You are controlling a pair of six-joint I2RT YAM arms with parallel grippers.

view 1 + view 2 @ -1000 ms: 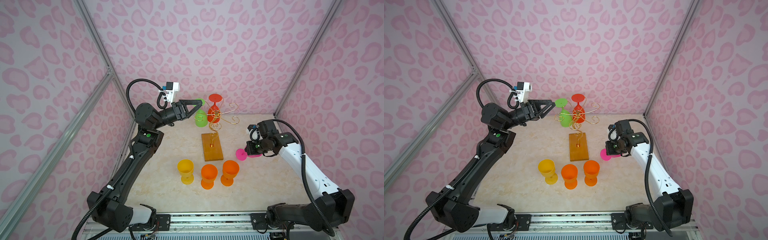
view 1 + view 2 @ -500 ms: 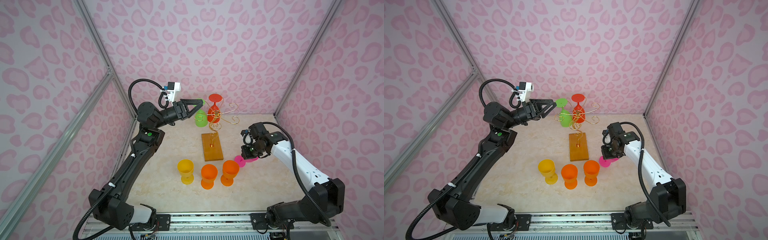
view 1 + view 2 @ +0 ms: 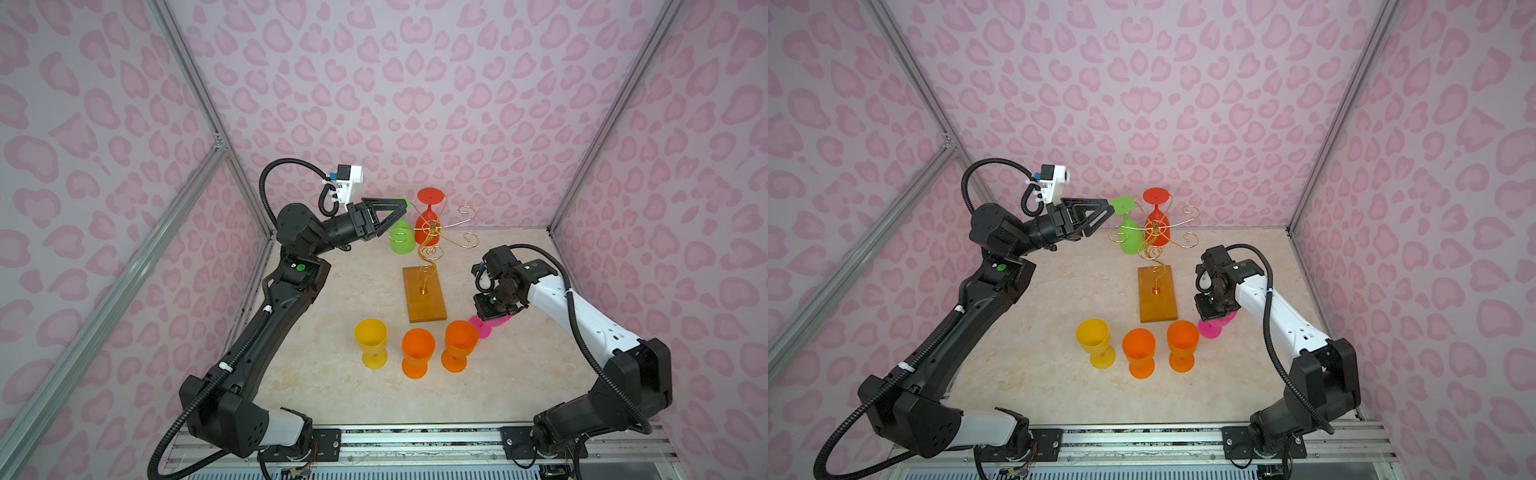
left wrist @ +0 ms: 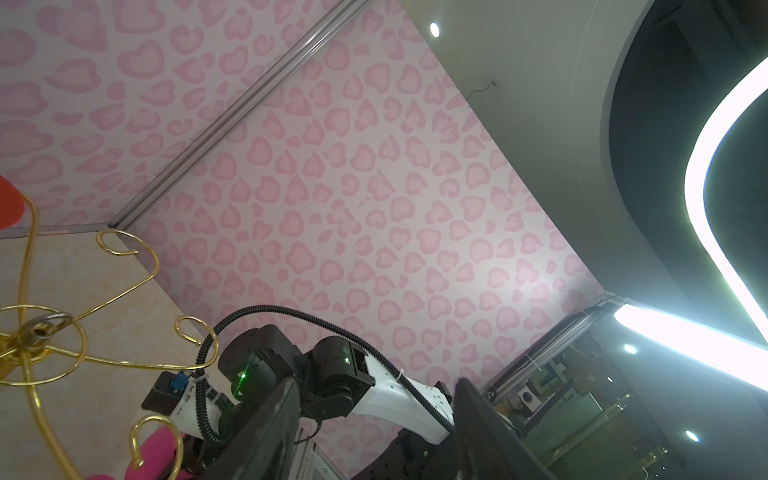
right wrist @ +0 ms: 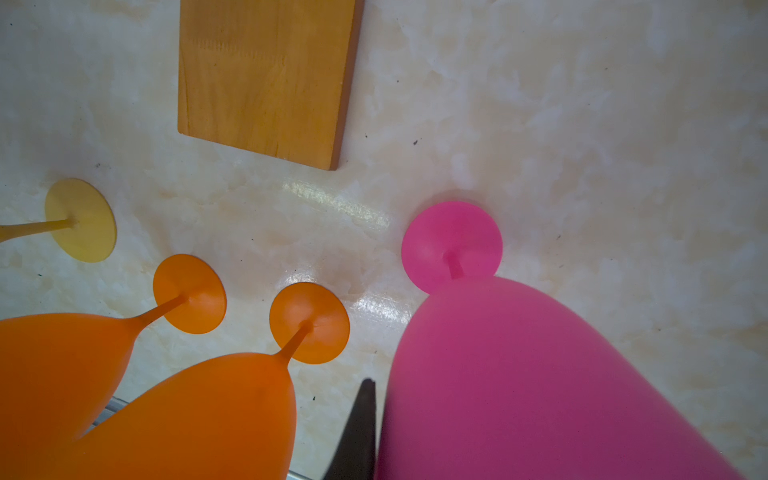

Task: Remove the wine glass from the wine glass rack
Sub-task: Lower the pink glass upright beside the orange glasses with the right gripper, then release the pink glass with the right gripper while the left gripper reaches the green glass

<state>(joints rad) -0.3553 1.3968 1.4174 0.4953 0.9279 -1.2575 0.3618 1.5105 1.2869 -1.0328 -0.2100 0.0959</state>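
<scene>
The left end effector (image 3: 1110, 207) has its fingers parted with nothing between them. Its tips are still well short of the upturned foot of the green plastic wine glass (image 3: 1130, 240), which hangs bowl-down, stem upright, from the gold wire wine glass rack (image 3: 1158, 297) with its amber wooden base. A red plastic wine glass (image 3: 1158, 230) hangs just beyond. This arm is plainly the nearer one. Well past the rack, the right end effector (image 3: 1214, 311) sits low over a pink plastic wine glass (image 3: 1209, 328) tilted on the surface (image 3: 1059, 374); whether it grips the glass I cannot tell.
</scene>
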